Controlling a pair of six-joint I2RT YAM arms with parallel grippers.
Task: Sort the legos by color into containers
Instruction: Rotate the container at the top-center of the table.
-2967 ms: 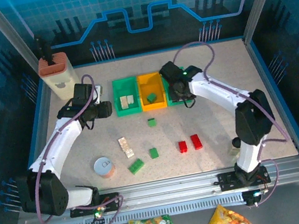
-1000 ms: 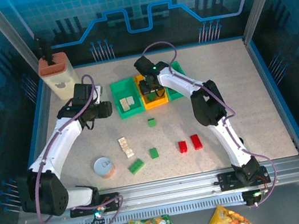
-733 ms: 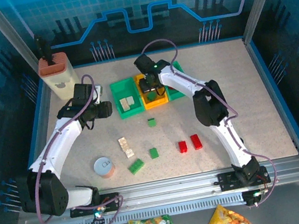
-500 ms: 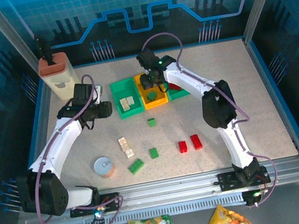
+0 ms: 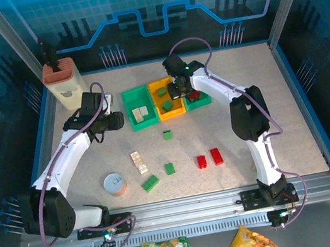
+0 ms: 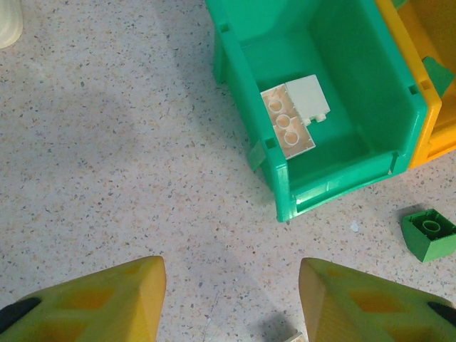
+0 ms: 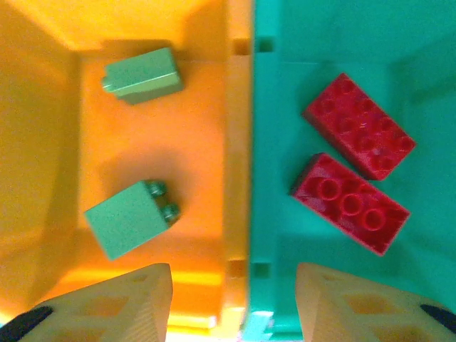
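Over the table point(image 5: 279, 116), the right end effector point(image 7: 234, 292) hung released and empty above the wall shared by the orange tray point(image 7: 43, 107) and the right green tray point(image 7: 285, 43). The left end effector point(image 6: 231, 292), also released, hovered farther off. The nearest loose green brick point(image 5: 167, 134) lay just bases-ward of the trays, squarish, without a clear long axis.

A: What was hidden around the orange-yellow tray point(image 5: 171, 116) from above?
B: The right gripper point(image 5: 177, 90) covered its right wall, and the red bricks point(image 5: 194, 95) in the green tray point(image 5: 205, 99) just right of it were partly behind the arm point(image 5: 219, 87).
A: And from the left wrist?
B: The picture's right edge cut that tray off, along with a green brick point(image 6: 436, 74) inside. A cream brick point(image 6: 296, 336) on the counter point(image 6: 107, 142), near-left of it, was a sliver at the bottom edge.
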